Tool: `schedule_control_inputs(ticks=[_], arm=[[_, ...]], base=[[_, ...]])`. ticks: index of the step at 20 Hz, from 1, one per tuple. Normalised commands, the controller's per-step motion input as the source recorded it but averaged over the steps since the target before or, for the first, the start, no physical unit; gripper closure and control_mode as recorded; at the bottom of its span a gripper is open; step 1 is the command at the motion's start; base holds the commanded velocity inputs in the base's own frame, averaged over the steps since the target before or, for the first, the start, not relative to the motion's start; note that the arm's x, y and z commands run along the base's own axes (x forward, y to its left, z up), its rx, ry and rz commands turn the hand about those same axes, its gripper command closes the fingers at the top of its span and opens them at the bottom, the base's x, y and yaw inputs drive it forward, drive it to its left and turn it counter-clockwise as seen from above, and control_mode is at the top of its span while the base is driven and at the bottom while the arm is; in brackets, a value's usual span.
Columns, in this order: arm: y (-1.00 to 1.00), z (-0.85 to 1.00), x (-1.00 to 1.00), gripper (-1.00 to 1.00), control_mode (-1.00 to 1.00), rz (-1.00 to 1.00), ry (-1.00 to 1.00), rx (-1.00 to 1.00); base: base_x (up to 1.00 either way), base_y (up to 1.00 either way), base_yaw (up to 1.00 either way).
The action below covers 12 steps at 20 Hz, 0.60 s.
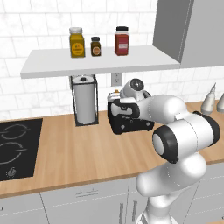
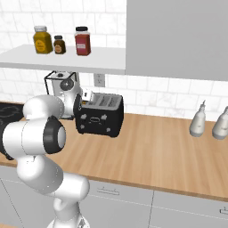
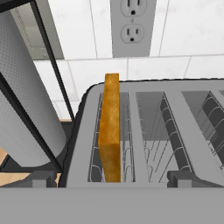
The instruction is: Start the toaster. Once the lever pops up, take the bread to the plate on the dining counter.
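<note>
One slice only, none delivered. Items L to R:

- Cooktop (image 1: 15, 148), black, far L of tabletop (image 1: 83, 153); not involved.
- Paper-towel roll (image 1: 84, 104) in wire stand, just beside toaster on its L.
- Toaster (image 2: 99, 116), black, four slots, against tiled wall below outlet (image 3: 132, 26). Lever position couldn't be made out, so whether toasting had started or finished: can't tell.
- Bread (image 3: 110, 127) stood upright in leftmost slot, top edge above slot rim. Not lifted out.
- Gripper (image 1: 119, 105) sat at toaster's L end, over the slots, aimed along bread. Fingers were hidden, so released or clenched: can't tell. Nothing appeared to be held.
- Two pale bottles (image 2: 199, 119) far R; not involved.

Status, as judged: early. Left to do: confirm lever pop-up, pull slice, drive to dining counter, set on plate.
</note>
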Motion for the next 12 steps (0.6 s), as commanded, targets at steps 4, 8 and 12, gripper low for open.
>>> schedule_control_inputs(ticks=[4,8,12], arm=[[0.0,0.0,0.0,-1.0,-1.0,0.0,0.0,0.0],[0.0,0.0,0.0,-1.0,-1.0,0.0,0.0,0.0],[0.0,0.0,0.0,-1.0,-1.0,0.0,0.0,0.0]], base=[[0.0,0.0,0.0],[0.0,0.0,0.0],[0.0,0.0,0.0]])
